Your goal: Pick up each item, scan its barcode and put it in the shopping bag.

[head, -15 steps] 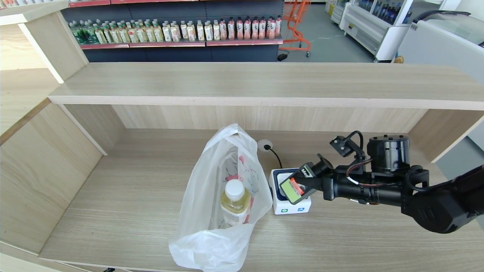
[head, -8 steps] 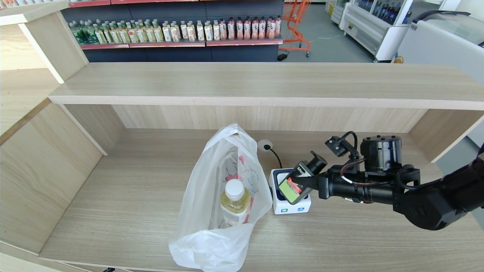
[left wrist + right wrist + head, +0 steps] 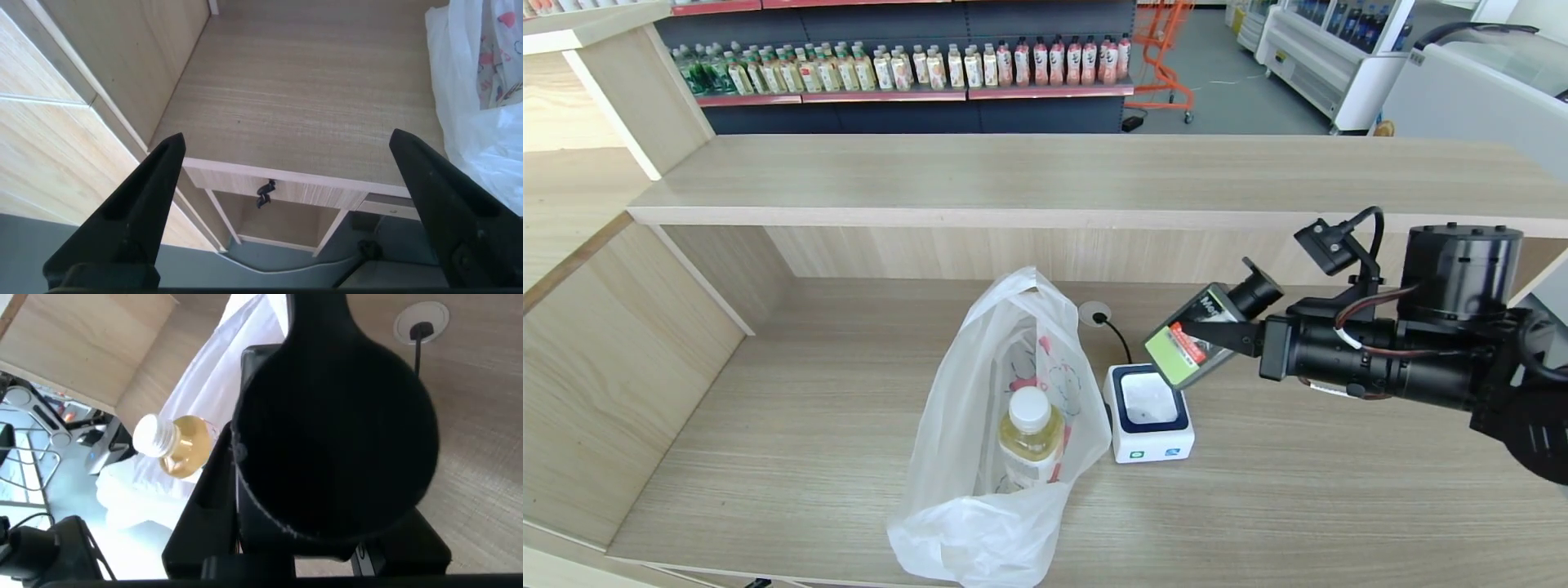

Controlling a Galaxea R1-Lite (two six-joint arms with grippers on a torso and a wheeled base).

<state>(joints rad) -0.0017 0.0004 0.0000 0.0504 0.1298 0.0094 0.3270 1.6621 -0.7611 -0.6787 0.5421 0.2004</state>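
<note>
My right gripper point(image 3: 1217, 335) is shut on a small container point(image 3: 1186, 349) with a green and red label and a dark top, held tilted in the air above and to the right of the white barcode scanner point(image 3: 1150, 415). In the right wrist view the container's black end point(image 3: 335, 449) blocks most of the picture. The white plastic shopping bag point(image 3: 980, 474) stands open left of the scanner, with a yellow-drink bottle point(image 3: 1031, 433) upright inside. The bottle point(image 3: 176, 445) and bag point(image 3: 221, 367) lie to the left of the held container. My left gripper point(image 3: 286, 220) is open over the counter's front left edge, beside the bag point(image 3: 482, 106).
The scanner's cable runs to a round grommet point(image 3: 1094, 314) at the back of the wooden counter point(image 3: 809, 425). A raised ledge point(image 3: 1094, 175) spans the back, and wooden side walls point(image 3: 613, 351) close in the left. Bare counter lies left of the bag and right of the scanner.
The right arm has lifted the container up and to the right, off the scanner's window, which is now uncovered. Bag and bottle have not moved.
</note>
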